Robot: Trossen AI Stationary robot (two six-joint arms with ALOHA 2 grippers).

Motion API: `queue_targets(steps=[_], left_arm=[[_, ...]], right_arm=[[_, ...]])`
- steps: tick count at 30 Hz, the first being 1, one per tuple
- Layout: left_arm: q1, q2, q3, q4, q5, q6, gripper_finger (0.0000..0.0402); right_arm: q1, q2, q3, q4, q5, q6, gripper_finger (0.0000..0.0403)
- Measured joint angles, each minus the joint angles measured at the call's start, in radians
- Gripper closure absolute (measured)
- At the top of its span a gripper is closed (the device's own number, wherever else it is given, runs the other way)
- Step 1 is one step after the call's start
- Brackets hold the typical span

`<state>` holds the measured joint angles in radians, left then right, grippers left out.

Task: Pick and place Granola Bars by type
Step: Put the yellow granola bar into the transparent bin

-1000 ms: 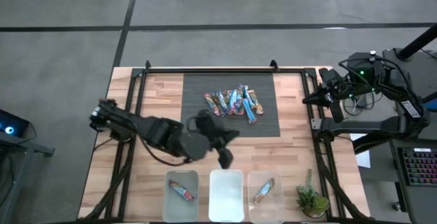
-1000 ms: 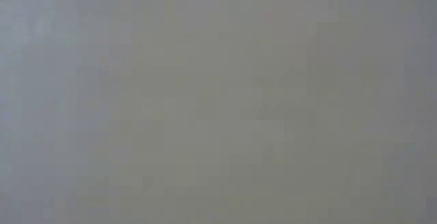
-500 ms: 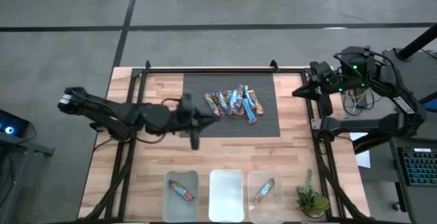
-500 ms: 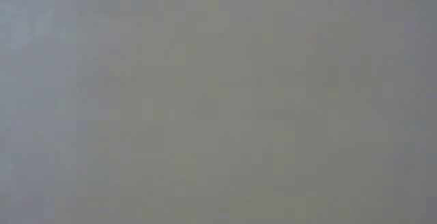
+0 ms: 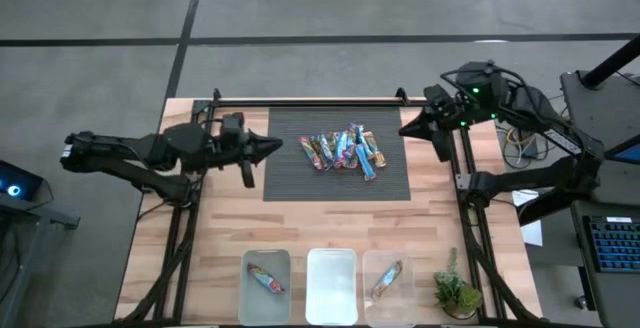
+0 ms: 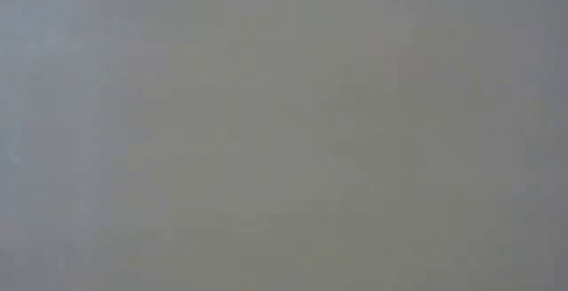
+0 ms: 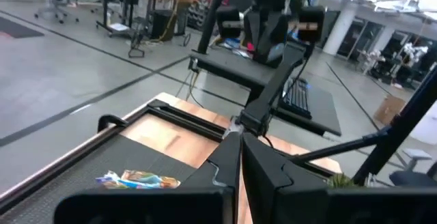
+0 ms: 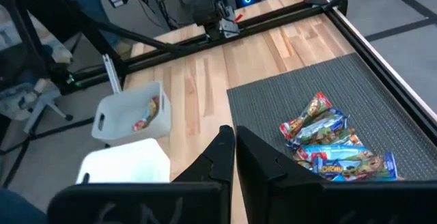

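The granola bars (image 5: 345, 151) lie in a loose pile on the dark mat (image 5: 290, 183) in the far middle of the table; they also show in the left wrist view (image 7: 140, 179) and the right wrist view (image 8: 328, 145). One more bar lies in the left bin (image 5: 266, 280) and one in the right bin (image 5: 386, 280). My left gripper (image 5: 272, 147) is shut and empty, at the mat's left edge, pointing at the pile. My right gripper (image 5: 408, 129) is shut and empty, just off the mat's far right corner. The low view is blank grey.
Three clear bins stand in a row at the near edge; the middle bin (image 5: 331, 286) holds nothing. A small potted plant (image 5: 455, 293) stands to their right. A black frame rail (image 5: 310, 101) runs along the far edge. Bare wood (image 5: 330, 223) lies between mat and bins.
My left arm has drawn back from above the mat's near edge: its gripper has moved toward the far and left edges, to the mat's left edge. My right gripper has swung from the table's right rail toward the mat's right edge. The bars have stayed where they were.
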<state>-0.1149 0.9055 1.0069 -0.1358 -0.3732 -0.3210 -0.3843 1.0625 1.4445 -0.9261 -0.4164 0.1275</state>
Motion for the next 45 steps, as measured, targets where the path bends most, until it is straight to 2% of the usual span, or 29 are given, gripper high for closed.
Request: queue_targets(steps=[3,7,10,13,16,24,29,32,42,45], left_arm=[[0.007,-0.015,0.0,-0.015,-0.01,0.002,0.0401],[0.009,-0.017,0.0,-0.019,-0.079,0.042,0.0401],[0.009,-0.009,0.0,-0.018,-0.098,0.081,0.0401],[0.01,-0.001,0.0,-0.02,-0.099,0.054,0.0401],[0.01,0.002,0.0,-0.024,-0.077,0.054,0.0401],[0.025,-0.011,0.0,-0.079,-0.047,0.076,0.0401],[0.049,-0.012,0.0,-0.136,0.032,0.059,0.0401],[0.051,-0.012,0.0,-0.144,0.041,0.059,0.0401],[0.065,-0.012,0.0,-0.154,0.041,0.069,0.0402],[0.068,-0.012,0.0,-0.154,0.041,0.07,0.0402]], right_arm=[[0.0,0.034,0.0,0.0,0.0,-0.048,0.0394],[0.0,0.078,0.0,0.026,0.0,-0.081,0.0394],[0.0,0.108,0.0,0.061,0.0,-0.036,0.0394],[0.0,0.14,0.0,0.092,-0.001,0.03,0.0394],[0.0,0.17,0.0,0.099,-0.003,0.086,0.0394],[0.0,0.268,0.0,0.105,-0.003,0.103,0.0394],[0.0,0.32,-0.001,0.136,-0.002,0.105,0.0394],[0.0,0.341,-0.001,0.156,-0.002,0.105,0.0394],[-0.002,0.356,-0.001,0.255,0.0,0.106,0.0394],[-0.009,0.347,-0.001,0.268,0.0,0.176,0.0394]])
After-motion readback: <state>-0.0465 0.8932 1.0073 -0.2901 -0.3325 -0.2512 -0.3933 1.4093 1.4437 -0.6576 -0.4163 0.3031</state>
